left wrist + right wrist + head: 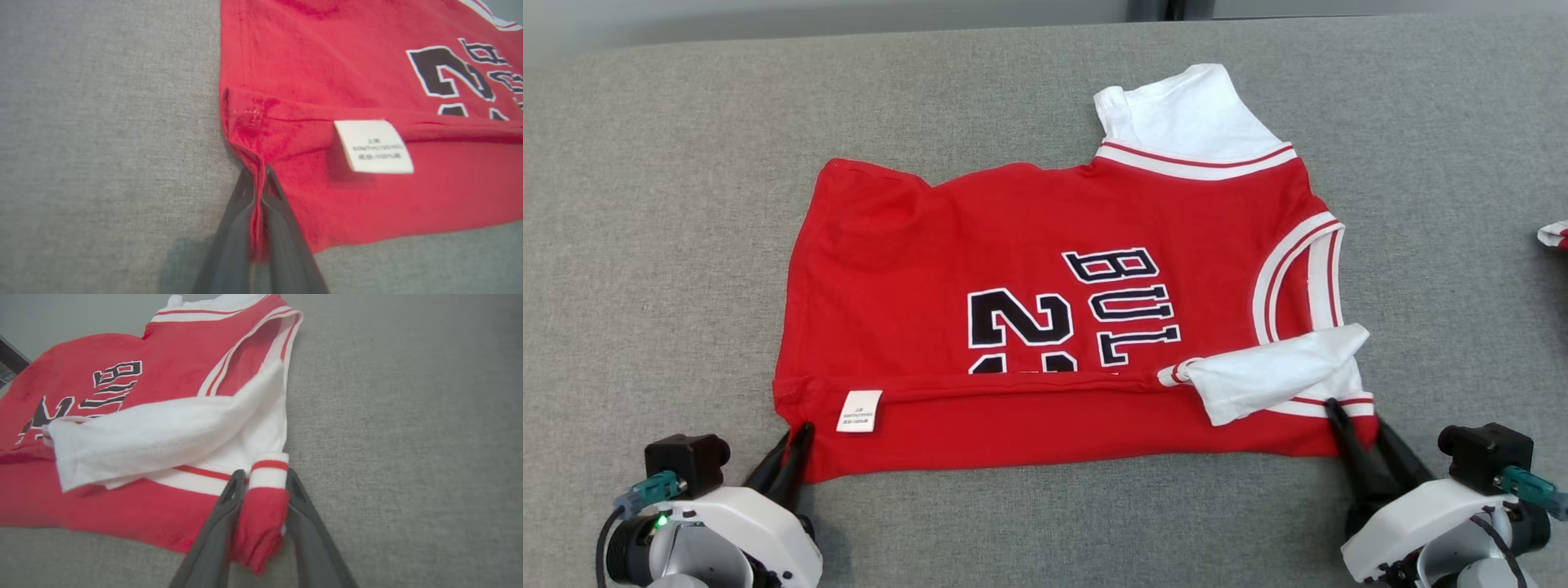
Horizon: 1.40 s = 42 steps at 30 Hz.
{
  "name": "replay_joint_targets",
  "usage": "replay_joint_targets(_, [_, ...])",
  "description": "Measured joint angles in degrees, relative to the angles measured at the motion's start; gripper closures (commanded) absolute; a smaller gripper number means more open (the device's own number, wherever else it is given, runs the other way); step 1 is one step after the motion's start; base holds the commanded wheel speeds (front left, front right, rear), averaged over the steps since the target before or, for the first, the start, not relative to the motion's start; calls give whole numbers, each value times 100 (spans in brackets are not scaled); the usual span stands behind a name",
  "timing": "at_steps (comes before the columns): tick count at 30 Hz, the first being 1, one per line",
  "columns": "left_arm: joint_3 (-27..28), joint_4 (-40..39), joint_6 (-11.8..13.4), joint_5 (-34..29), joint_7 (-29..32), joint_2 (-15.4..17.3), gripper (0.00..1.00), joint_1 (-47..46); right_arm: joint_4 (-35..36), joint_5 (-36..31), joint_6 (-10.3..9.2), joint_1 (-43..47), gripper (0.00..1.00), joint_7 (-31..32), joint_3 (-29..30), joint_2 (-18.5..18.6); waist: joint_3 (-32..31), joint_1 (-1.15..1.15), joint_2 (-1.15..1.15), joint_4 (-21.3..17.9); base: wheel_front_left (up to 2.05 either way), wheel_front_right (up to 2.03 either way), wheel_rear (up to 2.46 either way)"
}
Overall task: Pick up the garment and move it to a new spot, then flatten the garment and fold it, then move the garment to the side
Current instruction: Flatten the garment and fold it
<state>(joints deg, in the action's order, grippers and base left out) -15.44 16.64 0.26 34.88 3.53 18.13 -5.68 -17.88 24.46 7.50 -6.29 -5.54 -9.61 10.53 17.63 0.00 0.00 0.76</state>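
Garment (pixel 1029 269) of soft red knit, with white ribbed trim and black lettering, lies spread on the grey woven surface (pixel 670 204), its near edge folded into a long flat band bearing a small white care label (pixel 858 411). Just left of the label, the left gripper (pixel 799 437) pinches the hem corner flat, jaws tight together; far right of it, the right gripper (pixel 1352 416) clamps a bunched roll of striped trim.

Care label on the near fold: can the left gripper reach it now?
Probably yes: the care label lies uncovered on the jersey, close to the left gripper, though that gripper is shut on the jersey's corner and must let go first.
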Motion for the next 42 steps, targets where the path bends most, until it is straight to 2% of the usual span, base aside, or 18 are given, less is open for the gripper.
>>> replay_joint_targets(6, [7,-108,-65,108,209,108,100,8,74,193,4,-12,100,107,-19,31,-9,0,0,-18,0,0,0])
replay_joint_targets(12, [44,-804,-65,335,710,338,100,321,624,347,3,286,100,401,244,156,-15,0,0,10,0,0,0])
replay_joint_targets(17, [134,-1541,177,405,1057,560,100,740,1203,344,3,801,100,823,554,174,-41,0,0,16,0,0,0])
replay_joint_targets(23, [186,-2112,417,407,1254,680,100,1087,1653,278,3,1193,100,1157,837,-52,-43,0,0,-24,0,0,0])
replay_joint_targets(24, [166,-2156,417,413,1277,668,100,1086,1682,274,2,1188,61,1157,843,-82,-35,0,0,-36,0,0,0])
replay_joint_targets(25, [129,-2181,420,423,1317,647,67,1084,1688,272,2,1169,0,1159,844,-110,-29,0,0,-51,0,0,0])
replay_joint_targets(26, [116,-2192,442,427,1306,597,0,1079,1672,263,1,1144,0,1168,836,-132,-23,0,0,-66,0,0,0])
replay_joint_targets(29, [94,-2150,499,389,1189,492,0,967,1634,213,0,1000,0,1117,848,-145,-7,0,0,-102,0,0,0])
replay_joint_targets(33, [193,-2128,653,249,715,293,0,832,1758,71,0,790,0,836,927,-159,-25,0,0,-131,0,0,0])
replay_joint_targets(38, [364,-2262,915,-154,-105,109,0,620,2172,-235,0,559,0,285,1211,-231,-103,0,0,-129,0,0,0])
replay_joint_targets(42, [377,-2428,1099,-598,-566,108,0,441,2588,-557,0,387,0,36,1268,-312,-168,0,0,-115,0,0,0])
